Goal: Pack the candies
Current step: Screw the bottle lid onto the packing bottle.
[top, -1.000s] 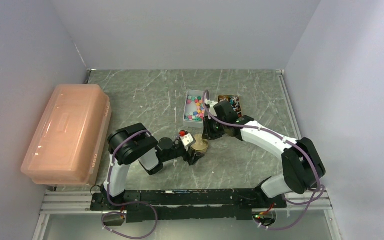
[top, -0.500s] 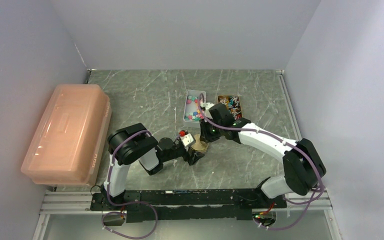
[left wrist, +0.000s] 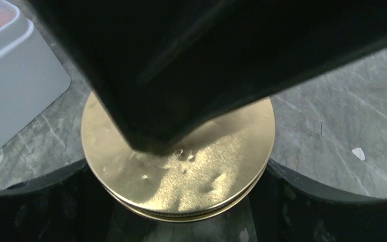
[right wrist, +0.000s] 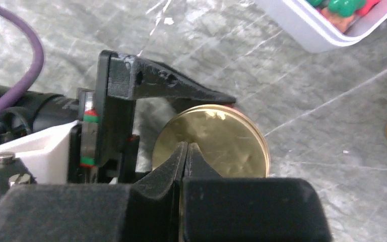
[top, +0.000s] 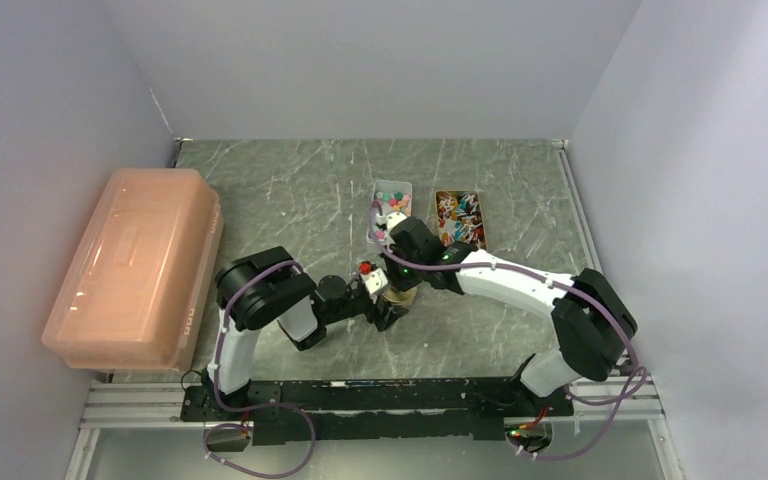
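Mixed pink, green and red candies [top: 388, 196] lie in a white tray [top: 405, 186] at mid-table; the right wrist view shows a few of them [right wrist: 347, 7] at its top edge. A jar with a gold lid [left wrist: 201, 171] stands in front of the tray. My left gripper [left wrist: 179, 212] clasps the jar from both sides below the lid. My right gripper [right wrist: 187, 147] is shut with nothing between its fingers, its tips just over the middle of the lid [right wrist: 227, 141]. Whether they touch it I cannot tell. The jar's inside is hidden.
A second tray [top: 459, 214] with wrapped sweets sits right of the white one. A large pink lidded box [top: 135, 265] fills the table's left side. The white tray's corner [left wrist: 15, 85] is close to the jar on the left.
My right arm has shifted a little left above the jar. Its jaws have closed fully. The left arm and the jar have stayed still.
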Controlling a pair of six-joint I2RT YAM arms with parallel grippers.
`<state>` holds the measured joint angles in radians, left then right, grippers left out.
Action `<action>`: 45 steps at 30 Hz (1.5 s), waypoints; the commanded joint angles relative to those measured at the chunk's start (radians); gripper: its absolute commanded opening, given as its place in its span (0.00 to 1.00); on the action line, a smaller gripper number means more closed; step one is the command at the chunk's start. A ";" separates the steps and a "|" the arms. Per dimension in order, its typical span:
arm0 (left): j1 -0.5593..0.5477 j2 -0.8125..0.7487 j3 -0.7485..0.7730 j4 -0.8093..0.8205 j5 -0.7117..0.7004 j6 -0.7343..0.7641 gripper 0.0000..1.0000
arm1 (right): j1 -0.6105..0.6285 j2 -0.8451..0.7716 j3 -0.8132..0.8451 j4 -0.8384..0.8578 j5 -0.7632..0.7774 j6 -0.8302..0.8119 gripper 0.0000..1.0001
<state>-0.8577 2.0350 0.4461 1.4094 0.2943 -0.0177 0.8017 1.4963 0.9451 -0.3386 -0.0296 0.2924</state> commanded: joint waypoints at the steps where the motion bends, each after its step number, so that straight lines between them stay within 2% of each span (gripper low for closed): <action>1: 0.002 0.024 -0.031 -0.221 0.004 -0.051 0.29 | 0.077 0.094 -0.032 -0.037 0.087 0.014 0.00; 10: 0.002 0.031 -0.030 -0.216 0.008 -0.056 0.29 | 0.094 0.016 0.055 -0.112 0.232 0.014 0.00; 14: 0.003 0.030 -0.032 -0.214 0.007 -0.055 0.29 | 0.068 -0.070 0.060 -0.118 0.239 0.011 0.00; 18: 0.002 0.028 -0.033 -0.213 0.009 -0.054 0.29 | -0.001 -0.132 0.026 -0.085 0.169 0.017 0.20; 22: 0.002 0.028 -0.031 -0.213 0.014 -0.056 0.29 | -0.067 -0.146 -0.006 -0.047 0.055 0.023 0.30; 26: 0.003 0.031 -0.029 -0.212 0.018 -0.056 0.29 | -0.126 -0.108 -0.020 -0.014 -0.070 0.019 0.36; 32: 0.002 0.026 -0.031 -0.217 0.024 -0.056 0.29 | -0.167 -0.047 -0.005 0.011 -0.176 0.011 0.35; 43: 0.003 0.021 -0.030 -0.221 0.029 -0.062 0.28 | -0.179 0.015 -0.027 0.044 -0.222 -0.005 0.28; 45: 0.003 0.019 -0.025 -0.231 0.028 -0.062 0.28 | -0.179 0.003 -0.052 0.054 -0.237 -0.004 0.24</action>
<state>-0.8520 2.0304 0.4385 1.4094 0.3008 -0.0189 0.6155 1.4998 0.9287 -0.3283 -0.2008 0.2951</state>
